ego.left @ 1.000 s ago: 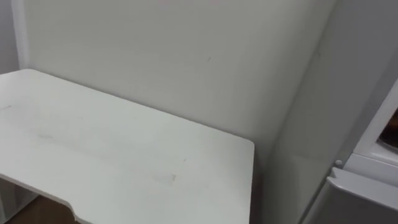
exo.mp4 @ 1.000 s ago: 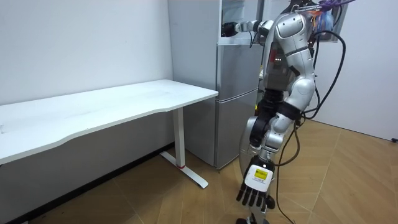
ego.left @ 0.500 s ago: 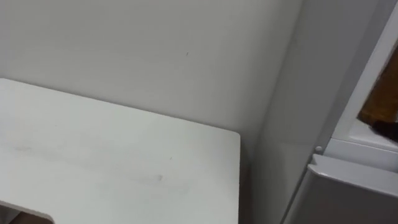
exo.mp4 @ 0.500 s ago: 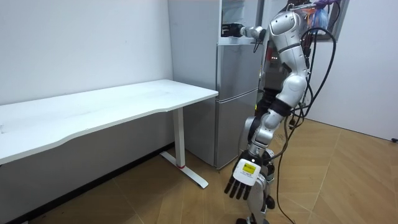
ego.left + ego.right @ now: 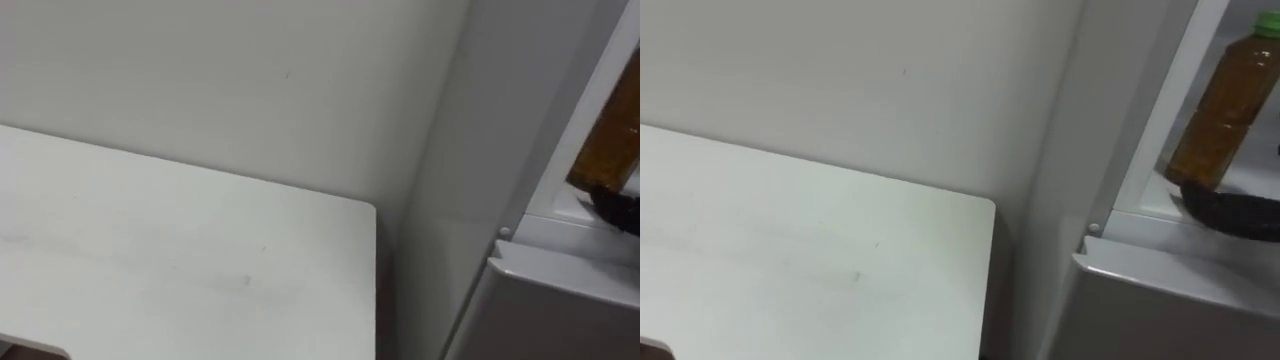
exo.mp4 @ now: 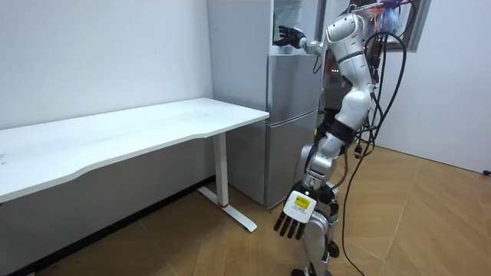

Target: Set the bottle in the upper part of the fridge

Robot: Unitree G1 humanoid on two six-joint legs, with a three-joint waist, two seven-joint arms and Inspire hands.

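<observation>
Bottle (image 5: 1225,105) upright inside the upper fridge (image 5: 1110,120), upper right of frame; my right hand (image 5: 1232,215) rests slack-fingered at its base, left hand (image 6: 294,218) hangs loose; placement looks done, and I judge only withdrawal remains.

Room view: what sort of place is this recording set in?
Probably a bare test room fitted out for housework rather than a real kitchen: a white desk against plain walls, a silver three-door fridge beside it, and wood flooring.
</observation>
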